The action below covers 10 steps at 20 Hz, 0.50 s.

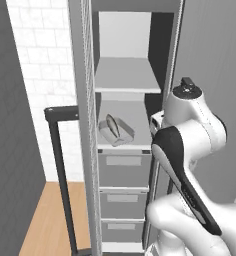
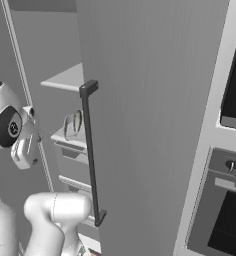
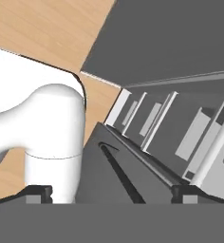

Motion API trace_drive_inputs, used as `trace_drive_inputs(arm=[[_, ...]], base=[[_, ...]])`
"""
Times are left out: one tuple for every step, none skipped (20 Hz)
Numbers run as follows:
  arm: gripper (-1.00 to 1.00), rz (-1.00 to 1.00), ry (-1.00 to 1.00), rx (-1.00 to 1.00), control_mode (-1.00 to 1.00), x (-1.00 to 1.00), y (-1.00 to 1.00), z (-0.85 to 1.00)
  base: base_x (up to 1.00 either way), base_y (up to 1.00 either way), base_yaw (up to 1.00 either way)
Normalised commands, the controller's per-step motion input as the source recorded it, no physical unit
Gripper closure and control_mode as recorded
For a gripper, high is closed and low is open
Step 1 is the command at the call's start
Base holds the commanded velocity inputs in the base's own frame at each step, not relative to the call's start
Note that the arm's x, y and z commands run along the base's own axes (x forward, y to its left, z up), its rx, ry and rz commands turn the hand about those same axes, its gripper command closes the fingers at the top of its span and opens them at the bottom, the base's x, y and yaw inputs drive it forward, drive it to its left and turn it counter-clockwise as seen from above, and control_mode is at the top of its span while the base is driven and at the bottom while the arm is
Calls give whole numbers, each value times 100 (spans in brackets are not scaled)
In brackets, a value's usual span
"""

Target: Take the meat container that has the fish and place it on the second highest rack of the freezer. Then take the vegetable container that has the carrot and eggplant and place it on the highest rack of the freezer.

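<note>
On the lower shelf [image 1: 135, 117], fish [image 1: 112, 125] lies head inward.

I see the freezer [image 1: 85, 100] in plain grey, with pale grey shelves and the highest rack [image 1: 127, 75] nearly white. Its drawers [image 1: 124, 170] are mid grey with lighter label strips. The fish [image 1: 112, 126] is silvery grey in a pale grey container [image 1: 117, 132]. The door handle [image 2: 90, 150] is black. At 9 o'clock the wall [image 1: 35, 45] has white tiles in brick pattern. The floor [image 1: 50, 220] is light brown wood. The oven [image 2: 230, 200] has black glass in a grey frame.
</note>
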Motion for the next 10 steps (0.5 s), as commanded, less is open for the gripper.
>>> trace_drive_inputs(arm=[[-100, 0, 0, 0, 100, 0, 0, 0], [-100, 0, 0, 0, 100, 0, 0, 0], [-100, 0, 0, 0, 100, 0, 0, 0], [-100, 0, 0, 0, 100, 0, 0, 0], [-100, 0, 0, 0, 100, 0, 0, 0], [-100, 0, 0, 0, 100, 0, 0, 0], [-100, 0, 0, 0, 100, 0, 0, 0], [-100, 0, 0, 0, 100, 0, 0, 0], [-100, 0, 0, 0, 100, 0, 0, 0], [-100, 0, 0, 0, 100, 0, 0, 0]], base=[[-67, -9, -1], [-50, -18, 0], [-47, -19, 0], [-54, -36, 0], [-65, -51, 0], [-66, -52, -4], [-50, -59, -10], [-37, -76, -21], [-38, -81, -26], [-11, -87, -33]])
